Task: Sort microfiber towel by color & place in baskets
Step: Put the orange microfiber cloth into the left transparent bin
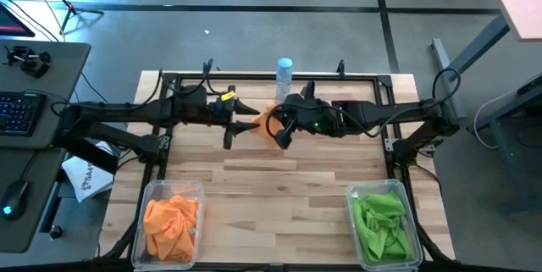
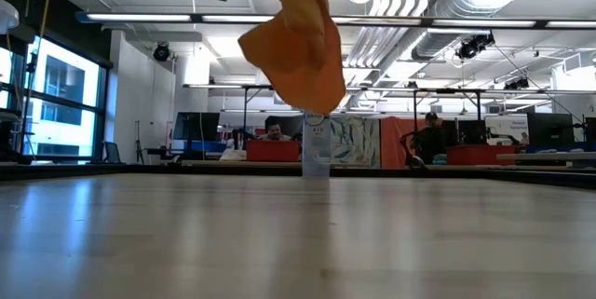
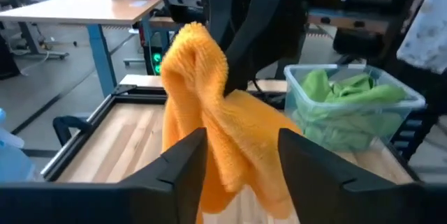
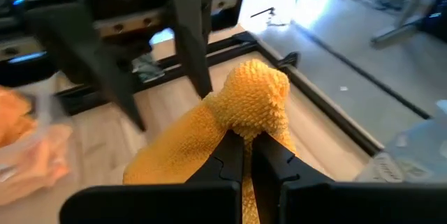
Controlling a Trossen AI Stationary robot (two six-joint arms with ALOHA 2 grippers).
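An orange microfiber towel hangs in the air over the far middle of the table, also seen in the low view. My right gripper is shut on its bunched top. My left gripper faces it from the table's left and is open, one finger on each side of the towel's hanging part. The near-left basket holds orange towels. The near-right basket holds green towels. My right gripper pinches a bunched-up fold near the towel's top between its two fingers, several layers gathered together. The fingers come from the table's right, slanting a little down. The towel hangs slack below them, clear of the table.
A white-and-blue bottle stands upright at the table's far edge, right behind the towel. A black metal frame runs around the table. The wooden top between the two baskets is bare. Desks and people show beyond the table.
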